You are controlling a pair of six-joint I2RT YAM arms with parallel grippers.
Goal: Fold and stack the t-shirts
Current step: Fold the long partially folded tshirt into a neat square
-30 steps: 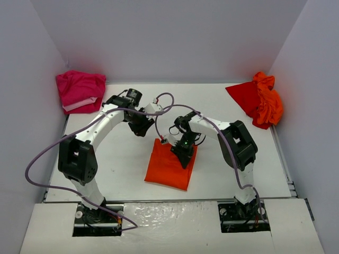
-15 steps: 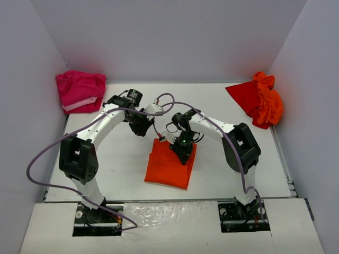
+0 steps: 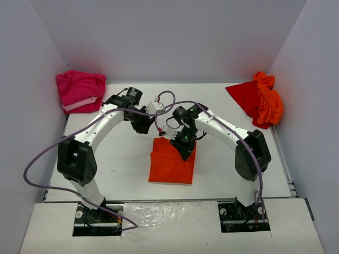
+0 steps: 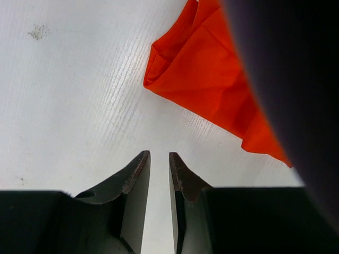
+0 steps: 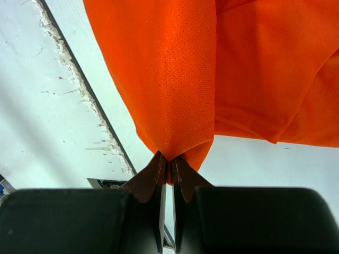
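An orange t-shirt (image 3: 168, 166), partly folded, lies at the table's middle. My right gripper (image 3: 183, 150) is over its back right corner and is shut on a pinched fold of the orange cloth (image 5: 212, 63), which hangs from my fingertips (image 5: 170, 161). My left gripper (image 3: 142, 127) hovers just behind the shirt's back left corner. Its jaws (image 4: 159, 159) stand almost together with nothing between them, and the shirt's corner (image 4: 206, 74) lies ahead of them on the table.
A folded pink t-shirt (image 3: 79, 90) lies at the back left corner. A heap of red and orange t-shirts (image 3: 259, 100) lies at the back right. Grey walls close in the table. A purple cable (image 3: 164, 103) loops between the arms.
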